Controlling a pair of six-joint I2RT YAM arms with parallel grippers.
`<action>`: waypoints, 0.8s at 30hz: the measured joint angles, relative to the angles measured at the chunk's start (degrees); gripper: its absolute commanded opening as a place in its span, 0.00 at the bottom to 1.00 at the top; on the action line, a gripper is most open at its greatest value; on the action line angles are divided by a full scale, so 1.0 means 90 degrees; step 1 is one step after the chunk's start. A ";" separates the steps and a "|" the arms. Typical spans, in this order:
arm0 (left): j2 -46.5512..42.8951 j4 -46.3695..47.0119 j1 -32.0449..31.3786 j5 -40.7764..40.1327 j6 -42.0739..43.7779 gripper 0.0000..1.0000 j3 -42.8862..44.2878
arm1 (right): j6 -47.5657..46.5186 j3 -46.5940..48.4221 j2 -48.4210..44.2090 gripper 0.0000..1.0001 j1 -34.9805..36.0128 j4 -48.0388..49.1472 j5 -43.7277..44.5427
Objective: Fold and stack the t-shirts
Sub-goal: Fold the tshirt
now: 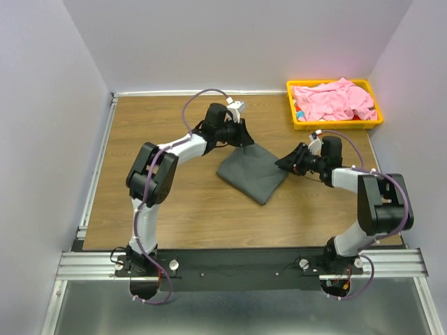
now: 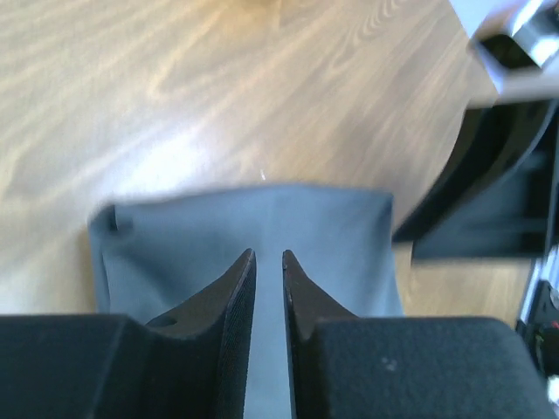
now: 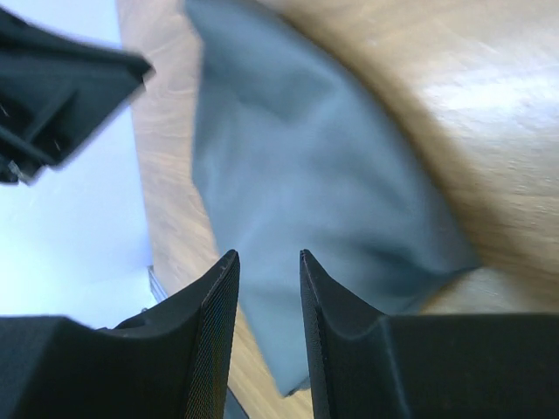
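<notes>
The dark charcoal grey t-shirt (image 1: 253, 171) lies folded into a flat, roughly square shape on the wooden table. My left gripper (image 1: 241, 137) is at its far left corner. In the left wrist view the gripper (image 2: 268, 254) has its jaws a narrow gap apart over the flat grey cloth (image 2: 262, 223), with nothing pinched between them. My right gripper (image 1: 283, 165) is at the shirt's right corner. In the right wrist view the gripper (image 3: 267, 255) is open above the cloth (image 3: 297, 175). The light pink t-shirt (image 1: 334, 100) lies crumpled in the tray.
The yellow plastic tray (image 1: 336, 125) stands at the far right corner of the table, against the wall. Bare wood (image 1: 160, 132) surrounds the grey shirt. The arms' bases sit on the metal rail (image 1: 237, 264) at the near edge.
</notes>
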 measured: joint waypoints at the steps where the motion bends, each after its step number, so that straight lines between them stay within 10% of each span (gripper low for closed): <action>1: 0.0294 0.0075 0.0002 0.0027 -0.0022 0.23 0.0245 | 0.0117 -0.0151 0.0187 0.40 0.0000 0.0253 -0.0039; 10: 0.2023 0.0143 0.0272 0.0321 -0.0471 0.18 0.1302 | 0.0527 -0.0559 0.1433 0.40 -0.0486 0.1661 -0.0350; 24: 0.0821 0.0376 0.0678 0.0202 -0.0903 0.31 0.0039 | 0.0517 0.0454 0.1518 0.50 -0.0680 0.1661 -0.0780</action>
